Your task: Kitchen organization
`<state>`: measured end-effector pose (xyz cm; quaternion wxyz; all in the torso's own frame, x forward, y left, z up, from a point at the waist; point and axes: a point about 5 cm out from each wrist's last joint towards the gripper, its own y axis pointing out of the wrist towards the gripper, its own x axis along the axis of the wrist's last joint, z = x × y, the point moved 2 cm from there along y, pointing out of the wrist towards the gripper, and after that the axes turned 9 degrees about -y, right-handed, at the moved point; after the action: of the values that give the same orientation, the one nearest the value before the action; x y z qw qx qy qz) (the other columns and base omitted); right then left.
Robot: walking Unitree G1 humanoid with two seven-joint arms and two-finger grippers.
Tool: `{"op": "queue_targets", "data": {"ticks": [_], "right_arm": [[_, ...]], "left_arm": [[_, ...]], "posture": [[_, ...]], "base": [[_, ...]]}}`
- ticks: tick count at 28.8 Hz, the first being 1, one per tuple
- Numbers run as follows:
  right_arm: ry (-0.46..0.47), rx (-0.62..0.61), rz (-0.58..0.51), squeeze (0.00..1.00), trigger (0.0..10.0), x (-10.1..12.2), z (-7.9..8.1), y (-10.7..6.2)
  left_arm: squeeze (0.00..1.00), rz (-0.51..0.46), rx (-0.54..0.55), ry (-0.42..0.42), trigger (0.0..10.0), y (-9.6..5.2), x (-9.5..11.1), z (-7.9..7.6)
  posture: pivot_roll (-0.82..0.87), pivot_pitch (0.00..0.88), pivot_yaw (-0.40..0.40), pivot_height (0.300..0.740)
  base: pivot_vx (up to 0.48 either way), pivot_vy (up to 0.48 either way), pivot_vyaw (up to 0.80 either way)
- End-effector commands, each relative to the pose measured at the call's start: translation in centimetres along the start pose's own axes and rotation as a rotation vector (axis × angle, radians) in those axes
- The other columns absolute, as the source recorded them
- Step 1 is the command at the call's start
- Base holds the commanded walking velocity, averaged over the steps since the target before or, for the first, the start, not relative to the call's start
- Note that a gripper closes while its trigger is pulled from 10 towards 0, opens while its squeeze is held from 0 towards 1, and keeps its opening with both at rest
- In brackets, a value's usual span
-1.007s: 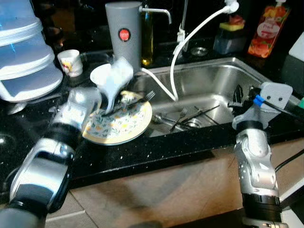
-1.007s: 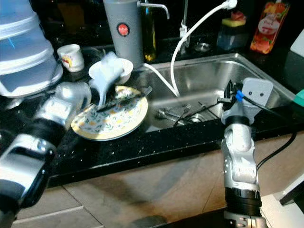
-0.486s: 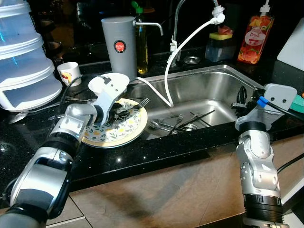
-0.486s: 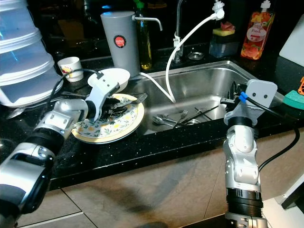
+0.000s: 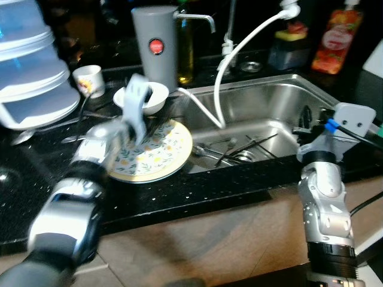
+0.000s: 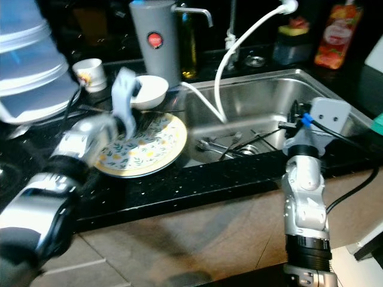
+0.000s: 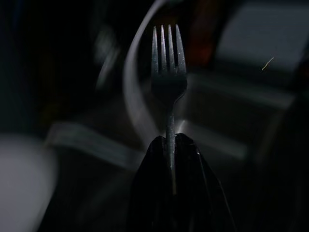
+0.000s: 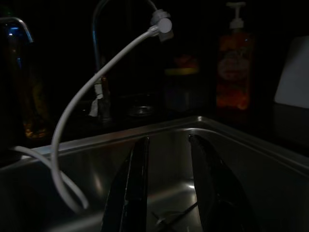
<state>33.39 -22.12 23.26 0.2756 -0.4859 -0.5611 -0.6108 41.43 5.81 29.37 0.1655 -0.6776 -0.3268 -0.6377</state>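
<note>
My left gripper (image 7: 170,141) is shut on the handle of a metal fork (image 7: 169,63), whose tines point away from the wrist. The left arm (image 5: 128,122) is motion-blurred and raised over a floral plate (image 5: 158,155) on the black counter, just left of the sink. A white bowl (image 5: 146,95) sits right behind the plate. My right gripper (image 8: 166,140) is open and empty, hanging over the right end of the steel sink (image 5: 269,95). Several forks and spoons (image 5: 230,152) lie around the drain.
A grey dispenser (image 5: 155,45) and an oil bottle stand behind the bowl. A white hose (image 5: 239,54) loops from the tap into the basin. A small mug (image 5: 90,79) and stacked plastic containers (image 5: 30,66) are at the left. A soap bottle (image 5: 338,39) stands at the back right.
The fork that lay across the plate is now lifted off it in my left gripper, which has swung up. The head camera has shifted slightly. The right arm has stayed put.
</note>
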Motion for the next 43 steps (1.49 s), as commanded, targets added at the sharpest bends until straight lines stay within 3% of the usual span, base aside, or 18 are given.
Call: {"op": "queue_targets", "data": {"ticks": [1,7,8,11,12,16,17,20,22,23,25,27,28,30,32,34,36,43], "right_arm": [[0.005,0.002,0.002,0.0,10.0,0.0,0.2,0.1],[-0.004,-0.008,0.004,0.0,10.0,-0.1,-0.1,-0.1],[-0.007,-0.01,0.0,0.0,10.0,0.1,-0.2,-0.1],[-0.008,-0.012,-0.003,0.0,10.0,0.2,-0.3,-0.1],[-0.011,-0.016,-0.005,0.0,10.0,0.3,-0.4,-0.1],[-0.014,-0.018,-0.006,0.0,10.0,0.3,-0.6,-0.1],[-0.016,-0.02,-0.006,0.0,10.0,0.3,-0.7,-0.1],[-0.015,-0.022,-0.004,0.0,10.0,0.3,-0.7,-0.3],[-0.01,-0.017,0.001,0.0,10.0,0.1,-0.4,-0.5],[-0.01,-0.017,0.001,0.0,10.0,0.1,-0.4,-0.5],[-0.005,-0.016,0.004,0.0,10.0,0.0,-0.4,-0.4],[-0.005,-0.016,0.004,0.0,10.0,0.0,-0.4,-0.4],[-0.003,-0.017,0.006,0.0,10.0,-0.1,-0.4,-0.3],[-0.003,-0.017,0.006,0.0,10.0,-0.1,-0.4,-0.3],[0.002,-0.003,0.015,0.0,10.0,-0.4,-0.2,-0.1],[0.002,-0.003,0.015,0.0,10.0,-0.4,-0.2,-0.1],[0.009,0.014,0.016,0.0,10.0,-0.4,0.4,0.1],[0.011,0.015,0.015,0.0,10.0,-0.4,0.5,0.1]], "left_arm": [[0.0,0.05,0.025,-0.002,10.0,0.4,-2.1,-0.4],[0.0,0.201,0.122,0.155,10.0,4.1,-5.9,-4.1],[0.73,0.21,0.126,0.147,10.0,4.6,-6.3,-4.9],[0.73,0.211,0.121,0.132,10.0,4.9,-6.5,-5.4],[1.0,0.165,0.115,0.109,10.0,5.3,-5.8,-5.8],[1.0,0.047,0.083,0.02,10.0,5.7,-3.8,-6.2],[0.0,-0.078,0.055,-0.055,10.0,5.6,-1.3,-6.0],[0.0,-0.17,0.034,-0.059,10.0,4.9,1.3,-5.0],[0.0,-0.148,0.044,0.174,10.0,2.4,3.5,-2.4],[0.0,-0.148,0.044,0.174,10.0,2.4,3.5,-2.4],[0.0,0.042,0.113,0.37,10.0,-2.2,3.0,2.0],[0.0,0.042,0.113,0.37,10.0,-2.2,3.0,2.0],[0.0,0.145,0.163,0.408,10.0,-4.8,2.5,4.2],[0.0,0.145,0.163,0.408,10.0,-4.8,2.5,4.2],[0.0,0.316,0.318,0.445,10.0,-10.0,1.4,8.8],[0.0,0.316,0.318,0.445,10.0,-10.0,1.4,8.8],[0.0,0.463,0.453,0.415,10.0,-14.6,-0.4,12.0],[0.0,0.519,0.49,0.389,10.0,-16.2,-1.3,12.7]], "posture": [[-0.03,0.0,0.038,0.74],[-0.09,0.0,0.063,0.74],[-0.1,0.0,0.066,0.74],[-0.1,0.0,0.066,0.74],[-0.1,0.0,0.066,0.74],[-0.11,0.0,0.069,0.74],[-0.11,0.0,0.069,0.74],[-0.09,0.0,0.058,0.74],[-0.07,0.0,0.057,0.74],[-0.07,0.0,0.057,0.74],[-0.04,0.0,0.054,0.74],[-0.04,0.0,0.054,0.74],[-0.04,0.0,0.054,0.74],[-0.04,0.0,0.054,0.74],[-0.01,0.0,0.041,0.74],[-0.01,0.0,0.041,0.74],[0.02,0.0,0.038,0.74],[0.02,0.0,0.038,0.74]], "base": [[0.0,0.0,0.0],[0.0,0.0,0.0],[0.0,0.0,0.0],[0.0,0.0,0.0],[0.0,0.0,0.0],[0.0,0.0,0.0],[0.0,0.0,0.0],[0.0,0.0,0.0],[0.0,0.0,0.0],[0.0,0.0,0.0],[0.0,0.0,0.0],[0.0,0.0,0.0],[0.0,0.0,0.0],[0.0,0.0,0.0],[0.0,0.0,0.0],[0.0,0.0,0.0],[0.0,0.0,0.0],[0.0,0.0,0.0]]}}
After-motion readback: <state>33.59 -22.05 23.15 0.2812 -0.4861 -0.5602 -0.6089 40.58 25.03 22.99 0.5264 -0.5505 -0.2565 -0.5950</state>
